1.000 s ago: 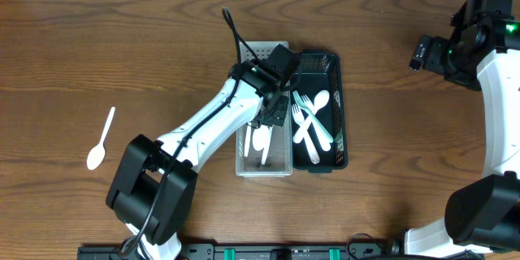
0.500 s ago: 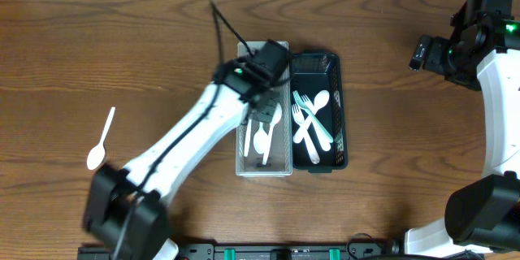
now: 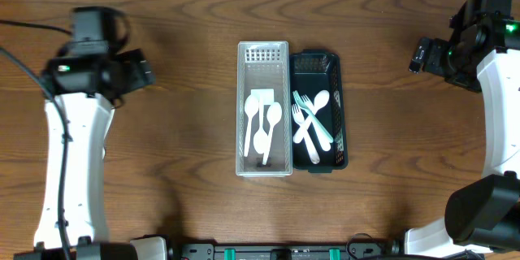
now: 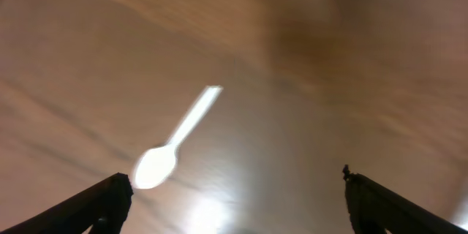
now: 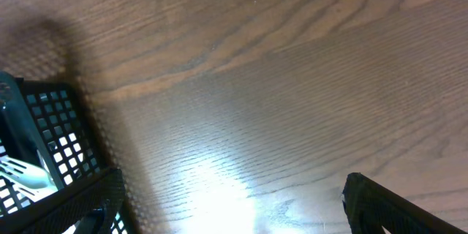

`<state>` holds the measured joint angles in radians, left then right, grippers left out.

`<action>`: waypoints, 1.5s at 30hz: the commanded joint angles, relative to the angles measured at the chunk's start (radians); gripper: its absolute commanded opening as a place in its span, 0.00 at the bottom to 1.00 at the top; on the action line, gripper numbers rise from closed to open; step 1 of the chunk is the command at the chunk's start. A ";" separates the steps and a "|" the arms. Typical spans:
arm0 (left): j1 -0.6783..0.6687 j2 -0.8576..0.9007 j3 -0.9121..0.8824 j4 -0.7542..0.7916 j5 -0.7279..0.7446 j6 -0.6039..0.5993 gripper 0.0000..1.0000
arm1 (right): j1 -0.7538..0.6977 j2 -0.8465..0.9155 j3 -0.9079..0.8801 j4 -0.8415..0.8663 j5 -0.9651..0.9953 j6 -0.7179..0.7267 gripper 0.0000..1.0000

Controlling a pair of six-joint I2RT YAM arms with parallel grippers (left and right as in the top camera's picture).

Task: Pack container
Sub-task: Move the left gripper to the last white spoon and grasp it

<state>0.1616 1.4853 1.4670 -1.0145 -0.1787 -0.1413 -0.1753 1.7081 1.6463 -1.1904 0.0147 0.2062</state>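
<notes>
A clear tray (image 3: 263,49) at mid-table holds white spoons (image 3: 262,122). Touching its right side, a black basket (image 3: 338,73) holds white forks and a spoon (image 3: 310,122). My left gripper (image 3: 134,71) hangs open over the far left of the table with nothing in it. In the left wrist view a loose white spoon (image 4: 175,142) lies on the wood ahead of the open left gripper (image 4: 234,179). Overhead, my left arm mostly covers that spoon. My right gripper (image 3: 422,53) is open and empty at the far right. The right wrist view has the right gripper (image 5: 234,183) over bare wood beside the black basket (image 5: 51,117).
The table top (image 3: 179,16) is brown wood. A black cable (image 3: 24,28) runs from the left arm toward the left edge. The arm bases stand at the front edge, left and right.
My left arm swung from over the clear tray to the far left. Its jaws opened, and one more spoon now lies in the tray. The right arm stayed still.
</notes>
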 commanded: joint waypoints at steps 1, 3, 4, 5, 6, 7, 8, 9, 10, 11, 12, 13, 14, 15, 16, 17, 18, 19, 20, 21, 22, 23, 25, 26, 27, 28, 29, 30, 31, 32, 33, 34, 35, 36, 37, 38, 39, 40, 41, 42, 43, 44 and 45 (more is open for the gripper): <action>0.130 0.058 -0.007 -0.006 0.082 0.263 0.97 | 0.006 0.003 -0.001 -0.003 -0.004 -0.013 0.98; 0.197 0.096 -0.010 -0.005 0.181 0.354 0.98 | 0.006 0.003 -0.001 -0.003 -0.004 -0.014 0.98; 0.226 0.119 -0.010 -0.005 0.225 0.408 0.98 | 0.006 0.003 -0.001 -0.003 -0.004 -0.014 0.99; 0.249 0.141 -0.010 -0.005 0.251 0.445 0.98 | 0.006 0.003 -0.001 -0.003 -0.004 -0.014 0.99; 0.271 0.167 -0.010 -0.004 0.264 0.473 1.00 | 0.006 0.003 -0.001 -0.003 -0.004 -0.014 0.99; 0.289 0.194 -0.010 -0.003 0.266 0.490 1.00 | 0.006 0.003 -0.001 -0.002 -0.004 -0.021 0.99; 0.303 0.217 -0.010 -0.003 0.266 0.501 1.00 | 0.006 0.003 -0.001 0.001 -0.004 -0.022 0.99; 0.314 0.241 -0.010 -0.003 0.266 0.513 0.99 | 0.006 0.003 -0.001 0.002 -0.004 -0.025 0.99; 0.327 0.269 -0.011 -0.003 0.266 0.534 0.99 | 0.006 0.003 -0.001 0.002 -0.004 -0.025 0.99; 0.336 0.296 -0.011 -0.002 0.266 0.552 0.99 | 0.005 0.003 -0.001 0.002 -0.004 -0.028 0.99; 0.343 0.320 -0.011 0.001 0.266 0.566 0.99 | 0.005 0.003 -0.001 0.002 -0.004 -0.029 0.99; 0.348 0.346 -0.012 0.005 0.267 0.572 0.99 | 0.005 0.003 -0.001 0.002 -0.004 -0.029 0.99; 0.352 0.378 -0.012 0.006 0.277 0.579 0.99 | 0.005 0.003 -0.001 0.002 -0.004 -0.029 0.99; 0.353 0.401 -0.012 0.003 0.291 0.590 0.99 | 0.005 0.003 -0.001 0.003 -0.004 -0.029 0.99; 0.352 0.422 -0.012 0.000 0.305 0.603 0.99 | 0.005 0.003 -0.001 0.005 -0.004 -0.029 0.99; 0.352 0.442 -0.014 -0.001 0.312 0.612 0.99 | 0.005 0.003 -0.001 0.006 -0.004 -0.029 0.99; 0.351 0.464 -0.018 -0.002 0.311 0.624 0.99 | 0.005 0.003 -0.001 0.009 -0.004 -0.029 0.99; 0.351 0.477 -0.023 -0.002 0.311 0.634 0.99 | 0.005 0.003 -0.001 0.012 -0.004 -0.029 0.99; 0.351 0.491 -0.029 -0.002 0.309 0.646 0.99 | 0.005 0.003 -0.001 0.013 -0.004 -0.030 0.99; 0.351 0.502 -0.037 0.003 0.296 0.646 0.99 | 0.005 0.003 -0.001 0.014 -0.004 -0.032 0.99; 0.352 0.512 -0.043 0.008 0.273 0.646 0.99 | 0.005 0.003 -0.001 0.016 -0.004 -0.033 0.99; 0.352 0.520 -0.046 0.010 0.251 0.646 0.99 | 0.004 0.003 -0.001 0.017 -0.004 -0.033 0.99; 0.356 0.533 -0.051 0.018 0.219 0.645 1.00 | 0.004 0.003 -0.001 0.017 -0.004 -0.033 0.99; 0.358 0.535 -0.054 0.025 0.219 0.645 1.00 | 0.004 0.003 -0.001 0.018 -0.004 -0.033 0.99; 0.360 0.536 -0.058 0.033 0.219 0.644 1.00 | 0.004 0.003 -0.001 0.019 -0.004 -0.033 0.99; 0.364 0.536 -0.059 0.036 0.219 0.645 1.00 | 0.004 0.003 -0.001 0.021 -0.004 -0.033 0.99; 0.367 0.537 -0.059 0.040 0.219 0.645 1.00 | 0.004 0.003 -0.001 0.023 -0.004 -0.033 0.99; 0.372 0.537 -0.059 0.047 0.219 0.645 1.00 | 0.004 0.003 -0.001 0.024 -0.004 -0.033 0.99; 0.375 0.537 -0.059 0.051 0.219 0.645 1.00 | 0.004 0.003 -0.001 0.025 -0.004 -0.033 0.99; 0.377 0.537 -0.059 0.055 0.219 0.645 1.00 | 0.004 0.003 -0.001 0.024 -0.004 -0.032 0.99; 0.380 0.537 -0.060 0.055 0.220 0.645 1.00 | 0.004 0.003 -0.001 0.024 -0.004 -0.033 0.99; 0.382 0.537 -0.065 0.061 0.220 0.644 1.00 | 0.004 0.003 -0.001 0.024 -0.004 -0.033 0.99; 0.383 0.537 -0.072 0.067 0.220 0.642 1.00 | 0.004 0.003 -0.001 0.024 -0.004 -0.033 0.99; 0.383 0.537 -0.083 0.075 0.220 0.642 1.00 | 0.004 0.003 -0.001 0.024 -0.004 -0.033 0.99; 0.383 0.537 -0.098 0.086 0.220 0.642 1.00 | 0.004 0.003 -0.001 0.024 -0.004 -0.033 0.99; 0.383 0.537 -0.114 0.098 0.220 0.642 1.00 | 0.004 0.003 -0.001 0.023 -0.004 -0.033 0.99; 0.383 0.537 -0.131 0.109 0.220 0.642 1.00 | 0.004 0.003 -0.001 0.023 -0.004 -0.033 0.99; 0.383 0.537 -0.149 0.122 0.220 0.642 1.00 | 0.004 0.003 -0.001 0.023 -0.004 -0.033 0.99; 0.383 0.537 -0.163 0.135 0.220 0.642 1.00 | 0.004 0.003 -0.001 0.023 -0.004 -0.033 0.99; 0.383 0.537 -0.177 0.147 0.220 0.642 1.00 | 0.004 0.003 -0.001 0.021 -0.004 -0.033 0.99; 0.383 0.537 -0.190 0.158 0.220 0.642 1.00 | 0.004 0.003 -0.001 0.020 -0.004 -0.033 0.99; 0.383 0.537 -0.200 0.166 0.220 0.642 1.00 | 0.004 0.003 -0.001 0.019 -0.004 -0.033 0.99; 0.383 0.537 -0.208 0.172 0.220 0.642 1.00 | 0.004 0.003 -0.001 0.019 -0.004 -0.033 0.99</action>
<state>0.5407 2.0056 1.2991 -0.8543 0.0296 0.4927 -0.1753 1.7081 1.6463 -1.1687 0.0147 0.1894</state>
